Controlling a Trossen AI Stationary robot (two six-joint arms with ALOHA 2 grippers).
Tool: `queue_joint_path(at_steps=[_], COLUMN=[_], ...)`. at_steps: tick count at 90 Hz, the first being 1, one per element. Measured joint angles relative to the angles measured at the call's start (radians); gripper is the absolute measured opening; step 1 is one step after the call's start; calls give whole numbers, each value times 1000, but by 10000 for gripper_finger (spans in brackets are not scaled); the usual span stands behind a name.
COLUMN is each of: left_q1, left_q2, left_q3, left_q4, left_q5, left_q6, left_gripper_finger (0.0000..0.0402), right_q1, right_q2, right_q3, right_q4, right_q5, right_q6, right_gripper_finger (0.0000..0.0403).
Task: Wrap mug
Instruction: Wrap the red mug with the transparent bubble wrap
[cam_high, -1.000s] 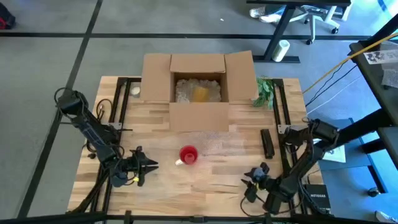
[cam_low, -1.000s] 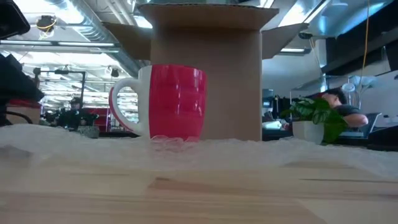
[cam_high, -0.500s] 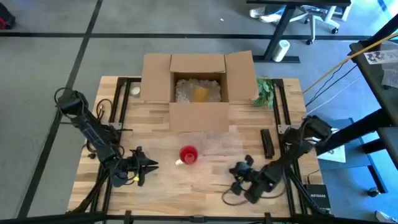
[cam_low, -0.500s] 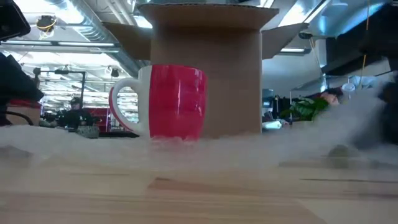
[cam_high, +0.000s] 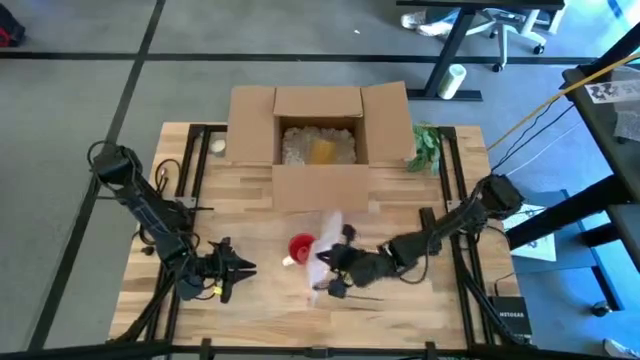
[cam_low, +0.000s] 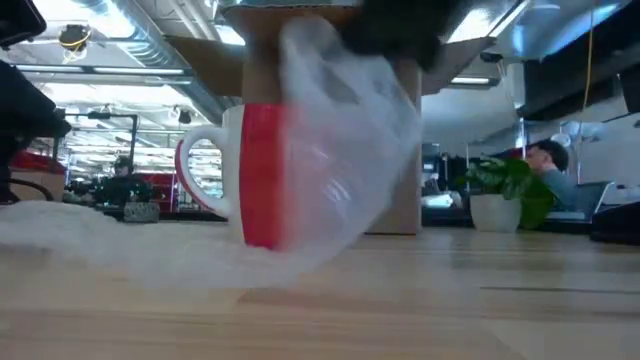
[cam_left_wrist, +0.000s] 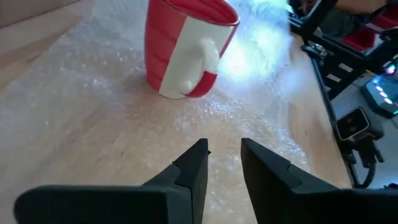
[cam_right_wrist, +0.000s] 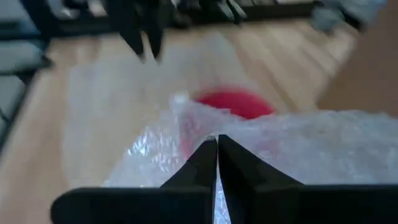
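An open office floor with grey carpet surrounds a pale wooden table (cam_high: 250, 195), and at its far side sits an open cardboard box (cam_high: 318, 135) with packing fill inside, a small potted plant (cam_high: 424, 148) just beside its right flap. The right arm reaches across the table's middle, and the right gripper (cam_high: 335, 262) has its fingers pinched together on an edge of the bubble wrap (cam_low: 345, 130), lifting that clear sheet up and over the red mug (cam_high: 301, 247), which stands upright near the table's centre with its white handle toward the left arm. The left gripper (cam_high: 232, 268) waits low near the front left, well apart from the mug, fingers (cam_left_wrist: 194, 168) slightly apart and holding nothing. The step in hand looks like the first fold; next the sheet probably needs carrying past the mug's far side and laying down, while the mug is kept from tipping. Bare wood lies open in front, while the box closes off the room behind the mug.
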Motion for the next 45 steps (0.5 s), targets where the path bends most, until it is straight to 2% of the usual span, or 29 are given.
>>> queue_joint_path(at_steps=[15, 29, 36, 45], left_q1=[0, -1, -2, -2], left_q2=[0, 0, 0, 0], left_q3=[0, 0, 0, 0], left_q4=[7, 25, 27, 26], left_q5=[0, 0, 0, 0], left_q6=[1, 20, 18, 10], left_gripper_finger=[78, 78, 78, 78], right_q1=[-95, -162, -180, -184], right_q2=[30, 137, 169, 178], right_q3=[79, 150, 185, 231], right_q4=[11, -15, -55, -119], right_q5=[-251, -498, -552, -568], right_q6=[-42, -20, -1, 6], right_gripper_finger=[0, 0, 0, 0])
